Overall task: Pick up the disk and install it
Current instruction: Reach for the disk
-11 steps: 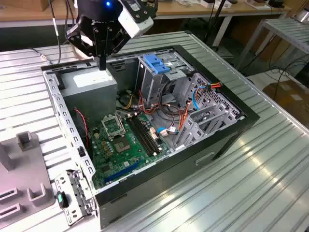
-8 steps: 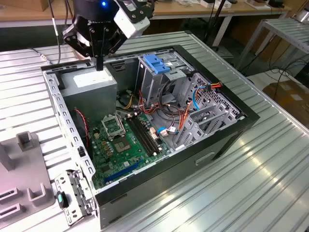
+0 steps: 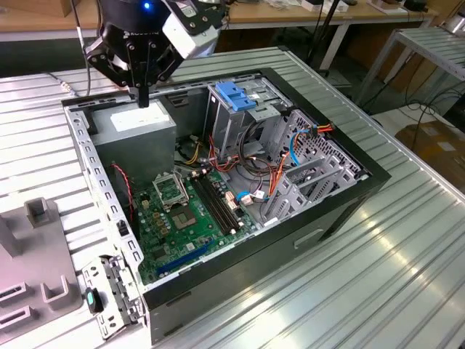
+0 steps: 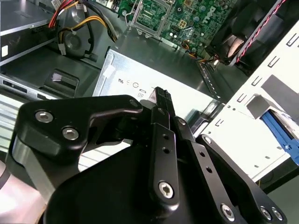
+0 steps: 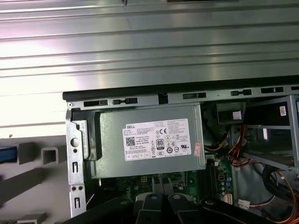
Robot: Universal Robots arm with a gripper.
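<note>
A: Blue sliver at the grey rack (image 5: 29, 153), in the first wrist view, likely an end tab of the disk (image 5: 7, 154). Hard to confirm more than that.

B: Resting in the rack, then, outside the long wall of the open computer case (image 3: 320, 233), well apart from the gripper (image 3: 143, 96).

A: Probably stiff and dense for its size. Likely slippery on the smooth broad faces, and sensitive to knocks.

B: Best pinched across the two long side edges, near the middle. Not by the plastic tabs, not over the connector end.

A: Pressed together at the jaws, with nothing between. Hanging just above the power supply (image 3: 138, 127), the grey box with the white sticker, in the case corner toward the desk's far edge.

B: Just beside that box, a drive cage (image 3: 236, 109) with a blue top; next to both, flat on the case floor, the motherboard (image 3: 182, 211). Loose coloured cables (image 3: 272, 178) between cage and board.
</note>
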